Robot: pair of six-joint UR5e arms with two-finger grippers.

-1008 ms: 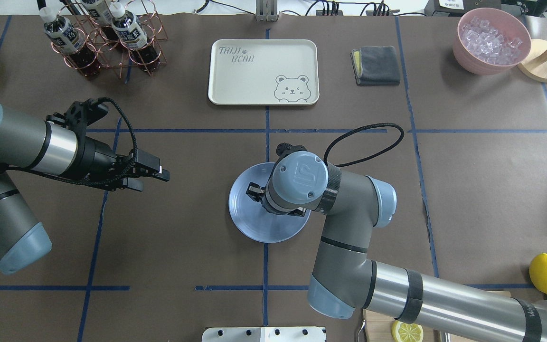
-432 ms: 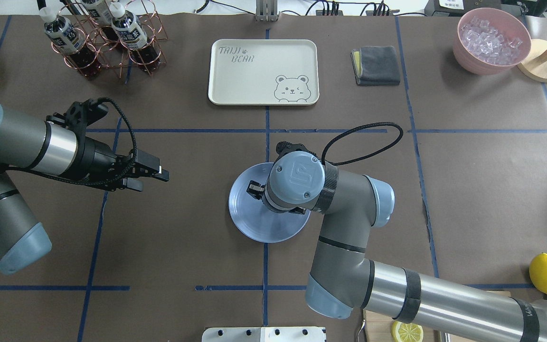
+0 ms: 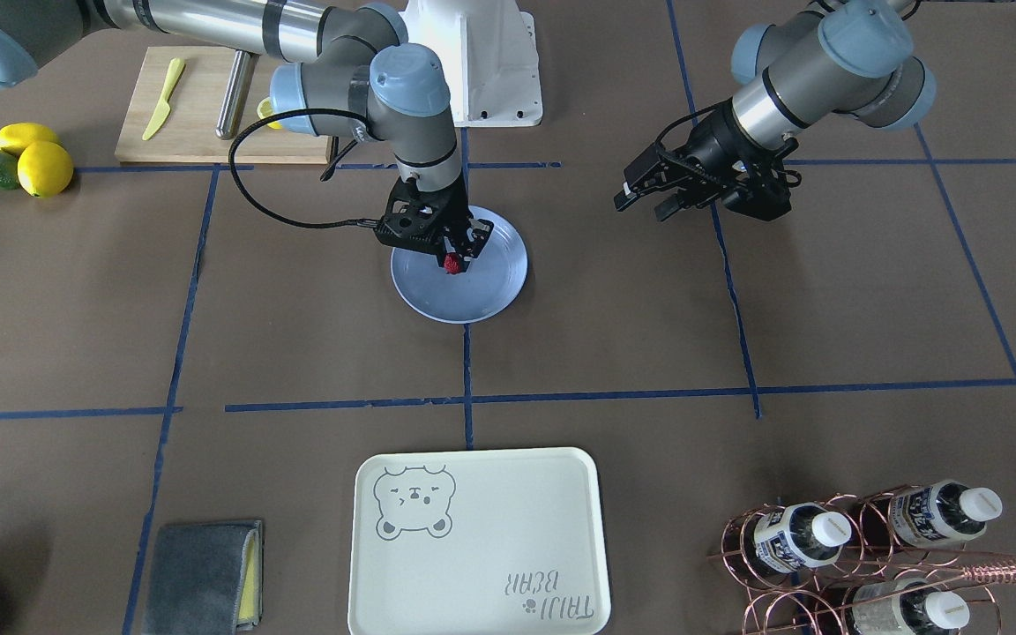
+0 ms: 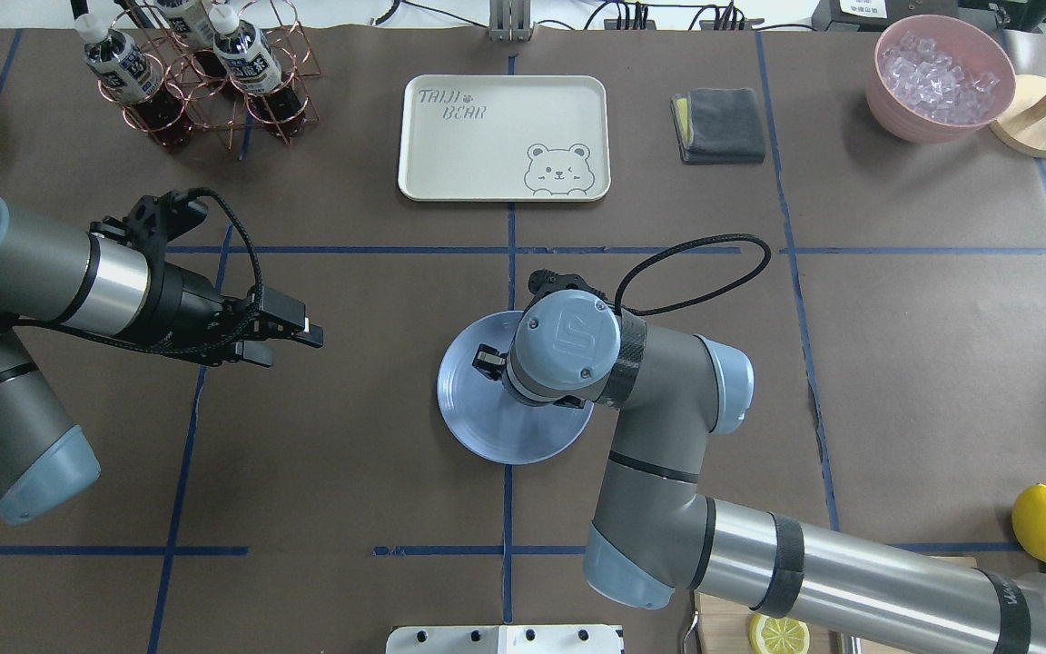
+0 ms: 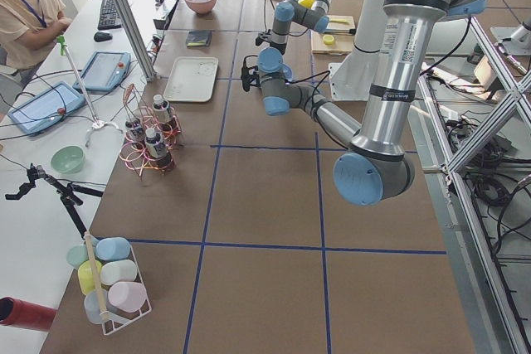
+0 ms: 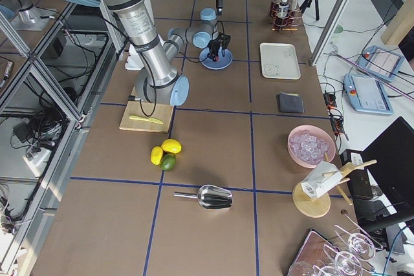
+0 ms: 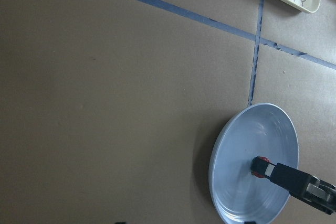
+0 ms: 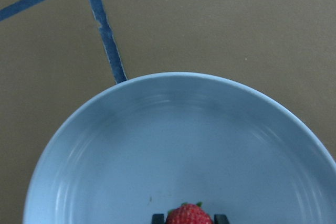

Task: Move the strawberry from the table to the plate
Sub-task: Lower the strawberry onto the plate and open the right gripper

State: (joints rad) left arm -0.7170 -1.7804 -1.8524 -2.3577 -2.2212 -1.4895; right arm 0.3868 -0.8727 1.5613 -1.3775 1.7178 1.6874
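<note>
right pincer (image 3: 450,258) clenched on small dark-red bumpy strawberry (image 3: 451,264), low over glossy light-blue round plate (image 3: 492,298). i'd lower till berry touches centre, release gently, then lift straight up.

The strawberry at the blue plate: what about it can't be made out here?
Right wrist view: the strawberry is cut off by the bottom edge, so any gap to the plate is unseen.
Overhead view: the right arm hides it wholly.
Front view: the right pincer covers its top.
Both side views: it is too small to make out.
</note>
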